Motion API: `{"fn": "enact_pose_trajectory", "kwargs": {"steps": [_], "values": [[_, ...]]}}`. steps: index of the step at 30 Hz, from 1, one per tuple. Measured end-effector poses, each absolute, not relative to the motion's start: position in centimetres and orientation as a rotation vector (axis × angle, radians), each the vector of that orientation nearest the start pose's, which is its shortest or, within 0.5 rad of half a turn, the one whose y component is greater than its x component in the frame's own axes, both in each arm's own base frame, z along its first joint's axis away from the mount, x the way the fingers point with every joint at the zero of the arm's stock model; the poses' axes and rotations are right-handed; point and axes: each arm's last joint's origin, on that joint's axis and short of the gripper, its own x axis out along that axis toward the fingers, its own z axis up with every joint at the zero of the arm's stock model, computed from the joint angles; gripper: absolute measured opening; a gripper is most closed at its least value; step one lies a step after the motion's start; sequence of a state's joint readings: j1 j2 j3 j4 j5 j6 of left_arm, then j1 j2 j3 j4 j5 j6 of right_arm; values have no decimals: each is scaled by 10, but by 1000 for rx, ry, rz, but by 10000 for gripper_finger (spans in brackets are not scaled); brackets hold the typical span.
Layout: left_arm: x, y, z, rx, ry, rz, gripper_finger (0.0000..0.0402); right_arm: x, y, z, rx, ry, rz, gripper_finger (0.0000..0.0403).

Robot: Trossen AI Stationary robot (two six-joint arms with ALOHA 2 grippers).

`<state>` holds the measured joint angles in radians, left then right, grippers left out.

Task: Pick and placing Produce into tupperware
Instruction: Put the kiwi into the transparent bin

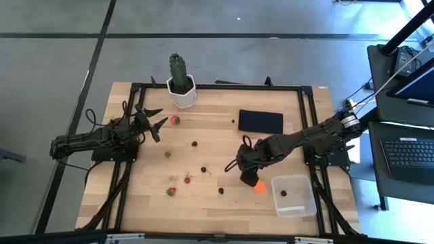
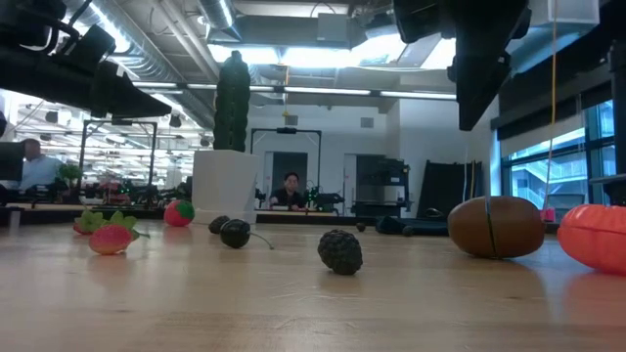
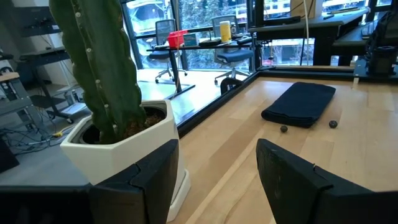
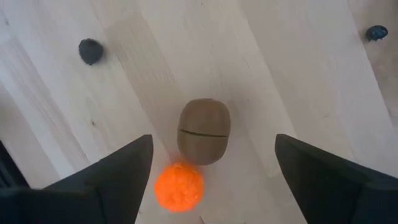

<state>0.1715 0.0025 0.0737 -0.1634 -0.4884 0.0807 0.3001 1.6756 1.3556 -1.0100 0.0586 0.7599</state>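
the right end effector [image 4: 211, 180] hangs with its two dark fingers spread wide and empty above the pale wooden desk [image 4: 292, 74], poised over a brown kiwi-like oval with a thin seam across its middle [image 4: 204, 130]. the oval lies between the fingers and slightly ahead of them, not yet touched; a fuzzy orange ball [image 4: 179, 186] sits touching or just beside it, nearer the left-hand finger in the wrist picture. a clean pick, by this reading, means coming straight down so the fingers straddle the oval alone and close across its narrower width, leaving the ball unclipped. the small clear plastic box with rounded corners [image 1: 303, 201] waits just beside the end effector in the high view, on the side away from the other arm, with one small dark berry [image 1: 283, 193] already inside. red strawberries [image 1: 171, 192] and further dark berries [image 1: 203, 169] lie scattered well apart toward the left arm. the left end effector [image 1: 157, 124] waits part-open and empty near the green cactus in its white pot [image 1: 180, 83].
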Motion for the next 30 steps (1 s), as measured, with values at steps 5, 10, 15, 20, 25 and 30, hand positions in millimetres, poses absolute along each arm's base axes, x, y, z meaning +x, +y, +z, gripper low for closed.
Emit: {"fn": "enact_pose_trajectory", "kwargs": {"steps": [5, 10, 15, 20, 25, 30], "values": [[85, 29, 173, 92, 119, 656, 208, 311, 85, 252, 412, 1294, -318, 338], [85, 29, 173, 93, 119, 656, 208, 312, 80, 252, 361, 1284, -311, 338], [85, 29, 173, 93, 119, 656, 208, 313, 79, 252, 355, 1283, -311, 338], [85, 29, 173, 93, 120, 655, 208, 317, 77, 253, 363, 1224, -346, 338], [85, 29, 173, 93, 119, 655, 208, 319, 72, 253, 447, 1233, -356, 346], [85, 29, 173, 93, 120, 655, 208, 319, 74, 254, 441, 1234, -315, 390]]}}
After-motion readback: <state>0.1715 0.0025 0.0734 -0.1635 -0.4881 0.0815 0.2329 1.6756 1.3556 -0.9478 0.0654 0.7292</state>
